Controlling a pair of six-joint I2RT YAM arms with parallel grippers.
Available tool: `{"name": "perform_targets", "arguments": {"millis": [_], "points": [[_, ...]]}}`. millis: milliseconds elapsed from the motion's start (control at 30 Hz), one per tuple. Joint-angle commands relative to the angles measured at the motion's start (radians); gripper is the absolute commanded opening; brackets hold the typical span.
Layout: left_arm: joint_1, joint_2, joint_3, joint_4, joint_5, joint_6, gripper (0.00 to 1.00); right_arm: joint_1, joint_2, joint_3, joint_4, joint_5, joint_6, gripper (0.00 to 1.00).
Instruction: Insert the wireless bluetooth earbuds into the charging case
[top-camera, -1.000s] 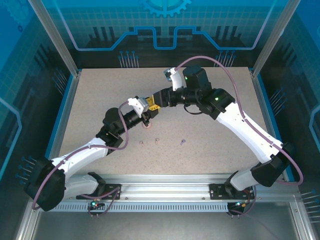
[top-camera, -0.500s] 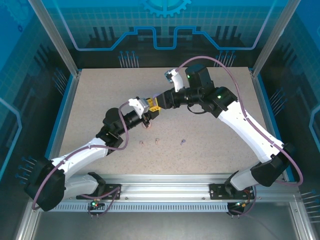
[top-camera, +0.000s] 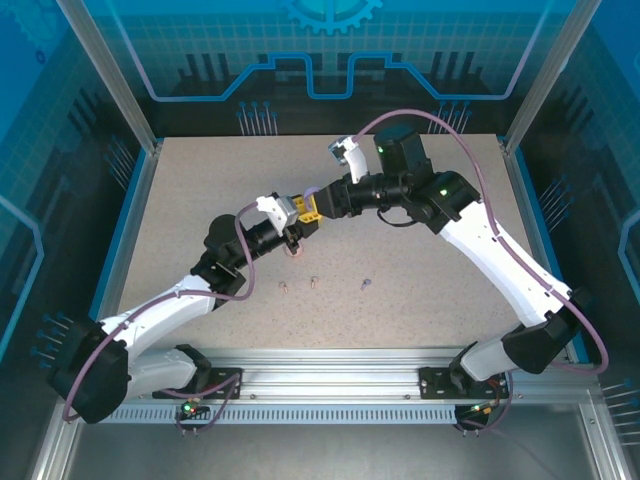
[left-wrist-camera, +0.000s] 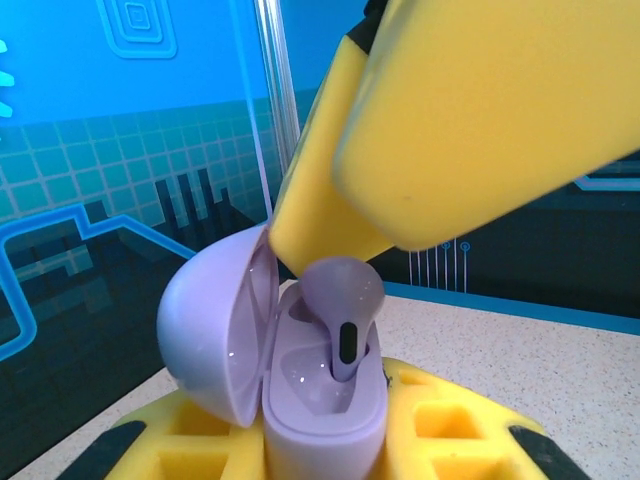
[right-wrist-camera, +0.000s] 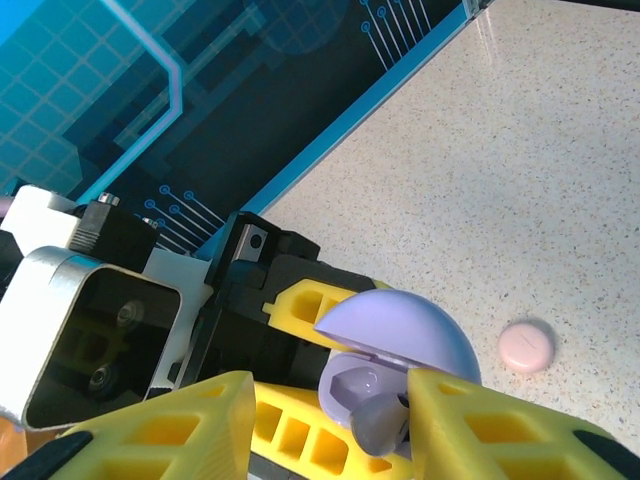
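Near the bench's front edge lie three loose earbuds (top-camera: 313, 282), waiting their turn. Mid-bench, the left pincer (left-wrist-camera: 330, 440) clamps the open lilac charging case (left-wrist-camera: 320, 400) steady while the right pincer (right-wrist-camera: 385, 420) is open beside a purple bud (left-wrist-camera: 342, 300), glossy and stemmed, stem entering its socket. Beyond rests a pink case (right-wrist-camera: 526, 346).

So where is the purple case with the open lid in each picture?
Top external: tucked where the two tools meet, mid-table; the purple case itself is too small to make out there.
Left wrist: purple case bottom middle, lid swung open to the left, a purple earbud sitting in it.
Right wrist: bottom middle, domed lid up.
Shared landmark: the speckled table.
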Motion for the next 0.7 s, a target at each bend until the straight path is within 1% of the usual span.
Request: {"name": "perform_targets", "arguments": {"millis": [0, 133, 267, 367, 533, 667], "points": [[0.002, -0.004, 0.05, 0.011, -0.034, 0.019, 0.0, 0.063, -0.049, -0.035, -0.1, -0.155, -0.005, 0.45], [0.006, -0.003, 0.05, 0.009, -0.032, 0.017, 0.0, 0.059, -0.086, -0.08, -0.096, -0.127, 0.001, 0.46], [0.006, -0.003, 0.048, 0.005, -0.028, 0.014, 0.0, 0.054, -0.11, -0.105, -0.09, -0.127, 0.01, 0.46], [0.007, -0.004, 0.048, -0.002, -0.028, 0.016, 0.0, 0.044, -0.12, -0.11, -0.073, -0.107, 0.028, 0.46], [0.007, -0.006, 0.05, -0.01, -0.025, 0.012, 0.0, 0.004, -0.148, -0.112, -0.002, -0.047, 0.102, 0.46], [0.007, -0.008, 0.048, -0.015, -0.027, 0.014, 0.0, -0.005, -0.136, -0.085, 0.004, -0.021, 0.131, 0.47]]}}
